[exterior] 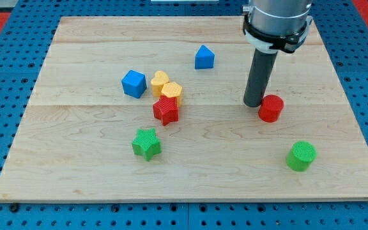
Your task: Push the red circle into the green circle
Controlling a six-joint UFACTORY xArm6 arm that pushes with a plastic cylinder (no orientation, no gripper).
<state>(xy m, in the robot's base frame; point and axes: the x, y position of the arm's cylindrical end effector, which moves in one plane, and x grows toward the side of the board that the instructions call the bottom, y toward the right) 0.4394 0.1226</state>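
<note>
Wooden board (pixel 75 179): my tip (pixel 253 105) beside red circle (pixel 271 108).

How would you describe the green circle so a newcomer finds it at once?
Start at the wooden board and go to its corner at the view's bottom right. The green circle stands alone there, below the red circle and my tip. The only other green block is a star.

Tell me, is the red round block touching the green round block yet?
Not yet. The red circle block sits apart from the green circle block, bare wood between them. My tip stands at the red one's left.
</note>
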